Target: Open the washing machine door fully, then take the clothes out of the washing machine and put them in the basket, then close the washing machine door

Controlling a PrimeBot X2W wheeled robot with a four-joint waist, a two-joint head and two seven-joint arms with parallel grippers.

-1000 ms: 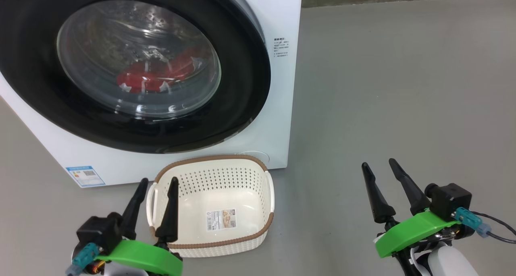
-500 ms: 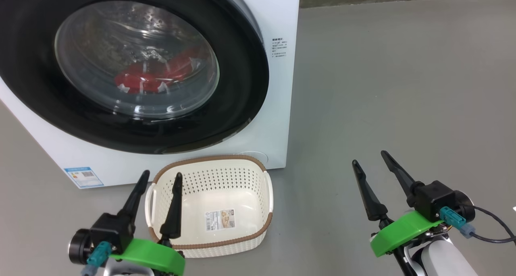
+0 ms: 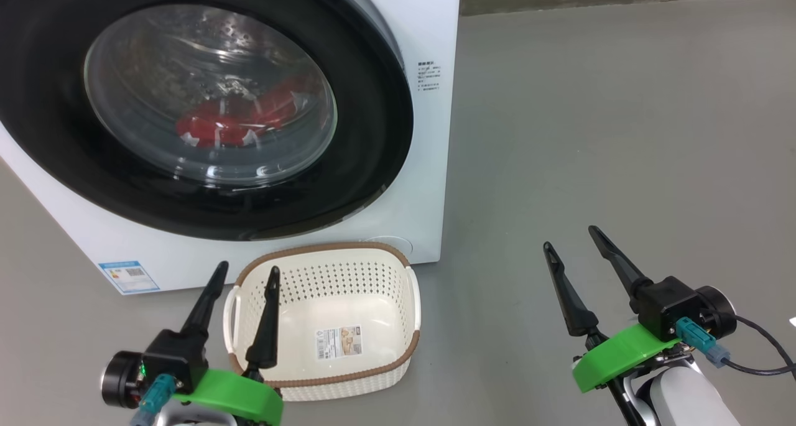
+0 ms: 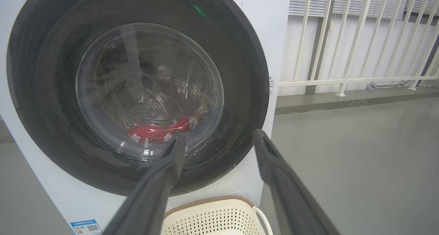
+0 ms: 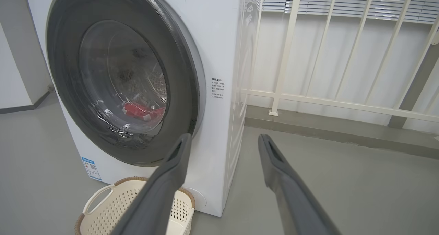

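Two grippers, both empty with fingers spread wide. The left gripper [image 3: 247, 267] hovers near the left side of the basket [image 3: 348, 270]. The right gripper [image 3: 571, 237] is out over bare floor [image 3: 609, 115], well apart from everything. Both point toward the washing machine [image 3: 435, 183], which reads to me like a ready pose before reaching in.

The washing machine door [image 3: 379, 134] looks shut or barely ajar, can't tell which, so step one isn't done. The clothes [image 3: 230, 124] are a red heap low inside, seen through the door's window.

The basket sits on the floor right below the door, just beside the front panel, presumably so anything pulled out has a short trip. It might crowd the door's swing though.
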